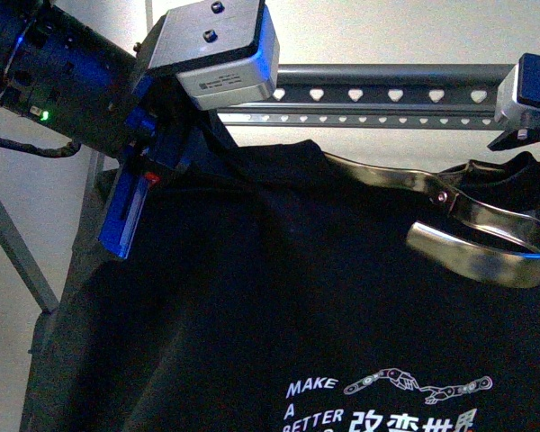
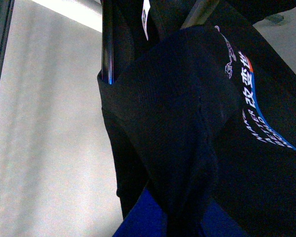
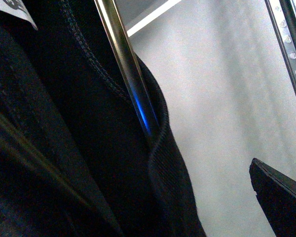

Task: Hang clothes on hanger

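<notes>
The black T-shirt fills the lower front view, its white and blue "MAKE A BETTER WORLD" print at the bottom. It hangs in front of the dark grey rack rail with heart-shaped holes. My left gripper is shut on the shirt's right shoulder. In the left wrist view its blue fingers pinch a fold of the shirt. My right gripper is open at the rail's right end, above the shirt's left shoulder. The right wrist view shows one black finger beside the shirt's ribbed collar.
A small silver clothes hanger lies across the shirt at upper right; its shiny rod runs inside the collar. The punched rail crosses the right wrist view's corner. A grey rack leg slants at far left. A pale wall is behind.
</notes>
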Robot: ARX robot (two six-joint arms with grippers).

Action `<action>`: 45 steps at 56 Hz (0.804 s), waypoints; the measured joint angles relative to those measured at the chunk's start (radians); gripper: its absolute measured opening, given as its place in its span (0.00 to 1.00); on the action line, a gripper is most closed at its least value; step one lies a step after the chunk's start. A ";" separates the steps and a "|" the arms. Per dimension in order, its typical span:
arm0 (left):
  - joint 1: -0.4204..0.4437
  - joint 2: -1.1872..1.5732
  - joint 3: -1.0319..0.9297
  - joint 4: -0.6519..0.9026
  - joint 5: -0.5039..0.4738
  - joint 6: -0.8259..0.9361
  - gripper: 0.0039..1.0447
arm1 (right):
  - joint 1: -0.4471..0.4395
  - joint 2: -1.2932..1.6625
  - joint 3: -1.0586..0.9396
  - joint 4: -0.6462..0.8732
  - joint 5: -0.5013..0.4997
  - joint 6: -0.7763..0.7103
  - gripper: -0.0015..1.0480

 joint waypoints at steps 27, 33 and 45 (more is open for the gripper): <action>0.000 0.000 0.000 0.000 0.002 -0.002 0.11 | 0.014 0.035 0.000 0.049 0.003 0.061 0.30; 0.000 0.000 0.007 0.003 0.008 -0.002 0.25 | 0.004 0.035 0.000 0.027 -0.005 0.047 0.18; 0.000 0.000 0.025 0.010 0.011 -0.002 0.63 | -0.034 0.018 -0.014 -0.082 -0.045 0.039 0.11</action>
